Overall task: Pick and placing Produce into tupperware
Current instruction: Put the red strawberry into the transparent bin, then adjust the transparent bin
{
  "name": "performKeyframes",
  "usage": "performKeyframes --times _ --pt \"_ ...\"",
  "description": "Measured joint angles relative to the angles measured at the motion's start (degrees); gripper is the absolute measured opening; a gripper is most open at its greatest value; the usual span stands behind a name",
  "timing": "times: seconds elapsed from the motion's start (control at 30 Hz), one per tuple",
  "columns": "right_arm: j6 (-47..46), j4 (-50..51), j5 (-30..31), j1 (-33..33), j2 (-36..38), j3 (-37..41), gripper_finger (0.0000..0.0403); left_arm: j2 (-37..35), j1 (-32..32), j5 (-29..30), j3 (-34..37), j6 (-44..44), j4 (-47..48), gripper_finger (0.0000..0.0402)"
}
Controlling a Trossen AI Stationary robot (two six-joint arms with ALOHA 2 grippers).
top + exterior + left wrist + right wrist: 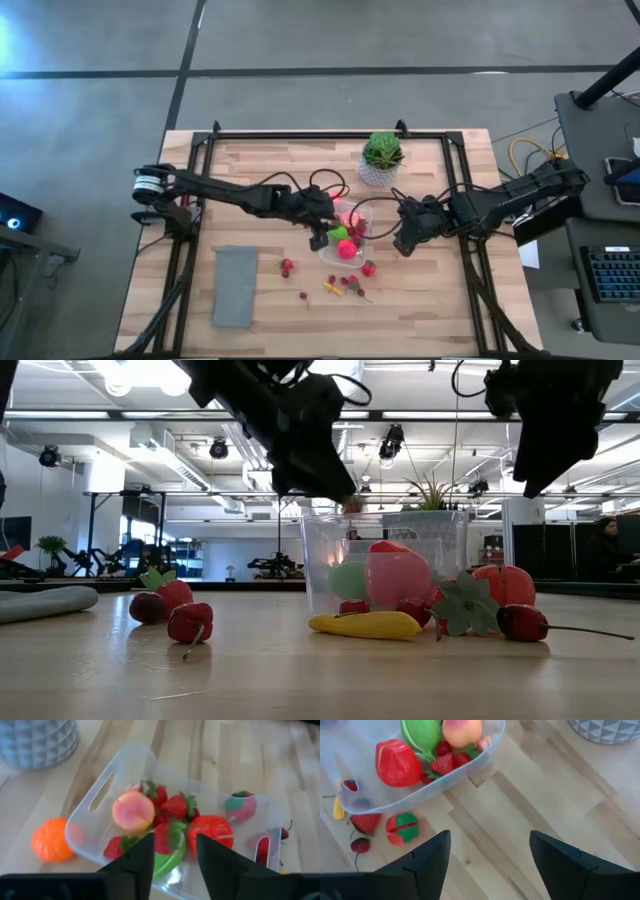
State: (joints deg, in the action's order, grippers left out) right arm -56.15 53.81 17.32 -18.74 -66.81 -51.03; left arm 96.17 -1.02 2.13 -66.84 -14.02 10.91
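The clear tupperware (pixel 352 232) (pixel 165 820) stands mid-table and holds a peach-coloured fruit (pixel 132 811), strawberries (pixel 176 805), a red piece (pixel 211 830) and a green piece (pixel 167 860). More produce lies loose on the wood in front of it: a red-and-green piece (pixel 402 827), cherries (pixel 190 622), a yellow bit (pixel 365 624). An orange ball (pixel 50 839) rests beside the tub. My left gripper (pixel 172 865) (pixel 322 238) hangs over the tub's left end, slightly open, a strawberry just leaving its fingertips. My right gripper (pixel 490 865) (pixel 403 243) hovers open over bare wood right of the tub.
A green spiky plant in a white pot (pixel 381 160) stands behind the tub, toward the far edge. A flat grey rectangle (pixel 235 285) lies at the near left. A black frame (pixel 300 133) runs along the table's far edge and sides.
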Motion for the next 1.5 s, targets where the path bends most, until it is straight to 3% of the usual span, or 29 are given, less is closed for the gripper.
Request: performKeyframes --times 0.13,0.33,0.63,0.83,1.03,1.27,1.37,1.5 --pt "-1.28 -0.07 0.04 -2.52 0.00 0.14 0.0270 0.55 -0.13 0.00 -1.17 -4.85 1.06 0.0179" --pt "-2.50 -0.55 0.18 -6.21 0.00 0.29 0.0274 -0.54 -1.36 -0.20 -1.06 -5.02 0.72 0.0227" --pt "-4.07 -7.97 0.70 -10.80 -0.02 1.40 0.0265 -1.72 -5.03 -0.27 -0.73 -5.30 3.59 0.0230" --pt "-4.30 -16.65 0.29 -15.17 -0.04 2.56 0.0271 -1.74 -8.82 -0.40 -0.64 -11.12 14.60 0.0230" --pt "-8.82 -20.01 0.48 -17.64 -0.04 2.61 0.0268 -1.75 -12.44 3.40 -0.27 -11.20 25.57 0.0230" --pt "-14.66 -22.90 1.89 -17.64 -0.51 2.65 0.0265 -2.02 -14.48 6.97 -0.13 -5.80 27.61 0.0230" --pt "-19.57 -20.95 3.40 -17.64 -2.45 2.74 0.0264 -2.89 -14.49 7.38 0.78 -3.47 28.41 0.0230" --pt "-32.45 -15.37 3.30 -17.64 -8.09 2.85 0.0263 -5.07 -14.24 13.50 3.51 -0.72 28.21 0.0230"
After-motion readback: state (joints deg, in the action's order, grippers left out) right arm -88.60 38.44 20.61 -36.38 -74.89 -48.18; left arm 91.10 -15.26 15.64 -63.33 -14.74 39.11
